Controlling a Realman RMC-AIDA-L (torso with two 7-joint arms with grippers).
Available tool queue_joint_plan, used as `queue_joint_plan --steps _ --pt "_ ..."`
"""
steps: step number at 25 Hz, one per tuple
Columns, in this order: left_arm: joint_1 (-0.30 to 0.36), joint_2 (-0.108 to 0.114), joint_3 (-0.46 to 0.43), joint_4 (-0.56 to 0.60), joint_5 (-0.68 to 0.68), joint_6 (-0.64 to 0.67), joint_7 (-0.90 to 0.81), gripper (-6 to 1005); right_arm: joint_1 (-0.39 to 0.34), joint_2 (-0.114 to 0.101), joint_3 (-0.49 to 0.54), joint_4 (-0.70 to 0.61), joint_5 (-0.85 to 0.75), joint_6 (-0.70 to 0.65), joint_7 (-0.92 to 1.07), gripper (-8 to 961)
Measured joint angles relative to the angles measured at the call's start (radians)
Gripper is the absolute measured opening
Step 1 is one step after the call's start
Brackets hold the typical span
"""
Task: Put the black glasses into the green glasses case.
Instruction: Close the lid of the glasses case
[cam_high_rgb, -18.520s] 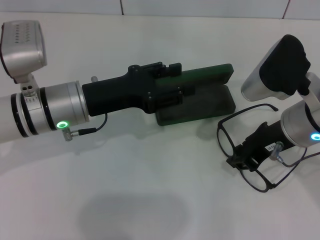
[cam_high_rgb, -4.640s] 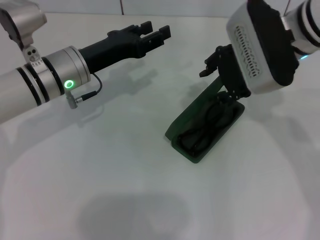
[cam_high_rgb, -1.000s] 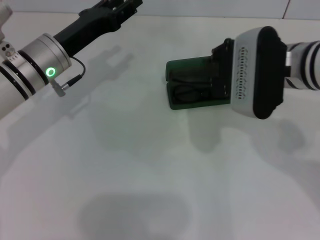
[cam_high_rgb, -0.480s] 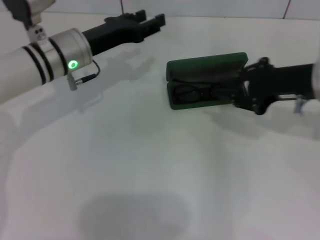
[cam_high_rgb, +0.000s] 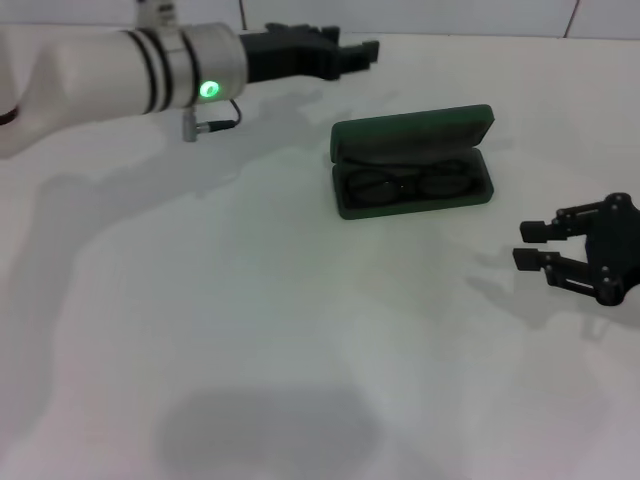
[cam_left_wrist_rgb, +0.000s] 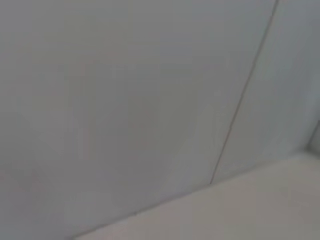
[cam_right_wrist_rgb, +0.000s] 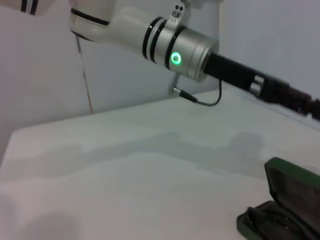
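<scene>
Green glasses case (cam_high_rgb: 412, 160) lid up – black glasses (cam_high_rgb: 410, 185) inside | R gripper (cam_high_rgb: 533, 246) spread, empty | L gripper (cam_high_rgb: 372, 50) – state unclear

Right gripper withdrawn from the case

The right gripper (cam_high_rgb: 533, 245) has been pulled back to the near right, jaws apart; the left gripper (cam_high_rgb: 366, 50) has been shifted right along the far edge.

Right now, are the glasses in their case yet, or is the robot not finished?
The black glasses already lie inside the green glasses case, so that part looks done. Nothing is in hand: the right gripper is open and empty, off to the case's right, and the left gripper hangs at the table's far edge. The lid stands open; only closing it might remain.
</scene>
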Motion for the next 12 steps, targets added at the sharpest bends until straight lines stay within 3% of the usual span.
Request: queue_joint_plan --steps 5,12 --pt "-0.042 -0.016 0.012 -0.001 0.145 -0.045 -0.081 632 -0.006 0.003 0.004 0.061 0.015 0.004 -0.015 280" --pt "-0.063 -0.018 0.07 -0.001 0.148 -0.046 -0.11 632 -0.01 0.003 0.015 0.118 0.041 0.012 -0.069 285"
